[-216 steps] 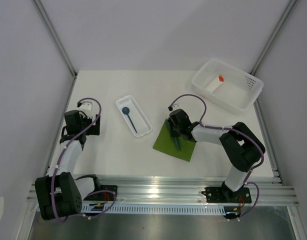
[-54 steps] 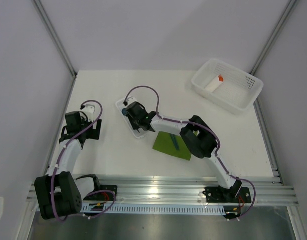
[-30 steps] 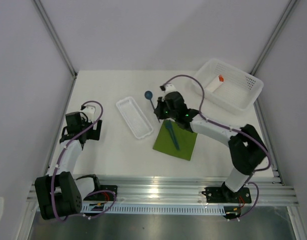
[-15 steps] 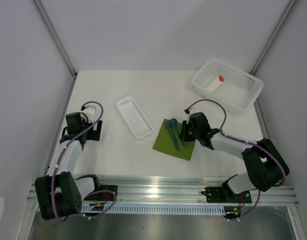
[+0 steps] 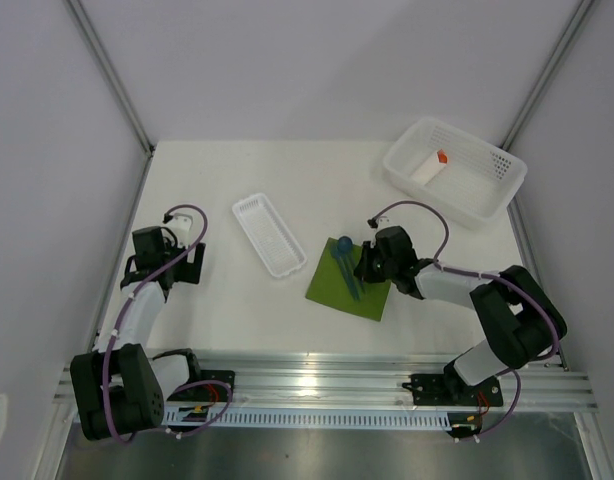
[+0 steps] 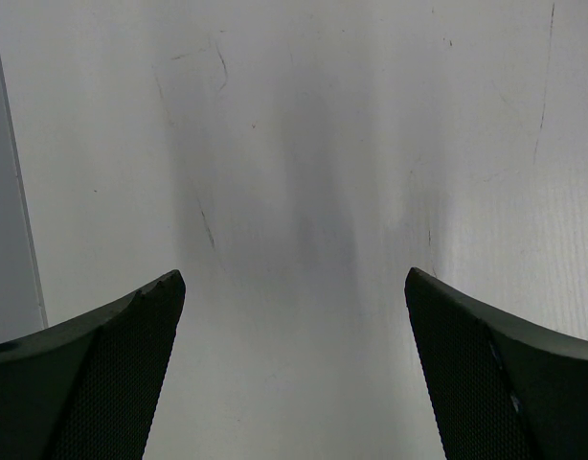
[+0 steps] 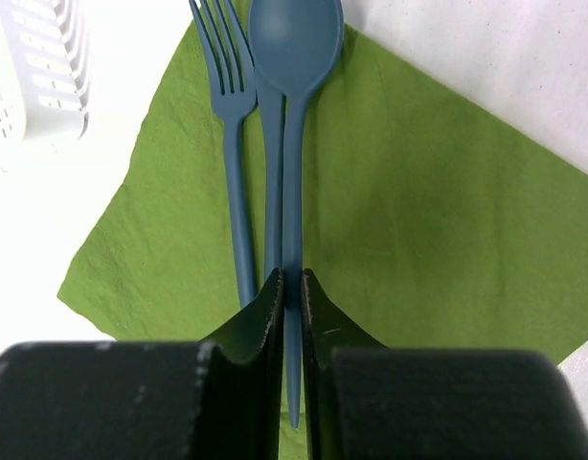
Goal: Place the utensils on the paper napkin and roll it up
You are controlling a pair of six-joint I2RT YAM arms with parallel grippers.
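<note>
No text, label, brand, number or sign can be read anywhere.

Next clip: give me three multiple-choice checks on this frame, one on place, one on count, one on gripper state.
1. Where does the spoon lie? A on the bare table; B on the napkin; C lifted in the air.
2. How many utensils lie on the napkin? A one; B three; C two.
3. The left gripper is: A open; B shut on the fork; C shut on the napkin.
Key: 1 B, it lies along the green sheet. 2 B, spoon and fork with a third handle between them. 3 A, fingers wide apart over the table.
</note>
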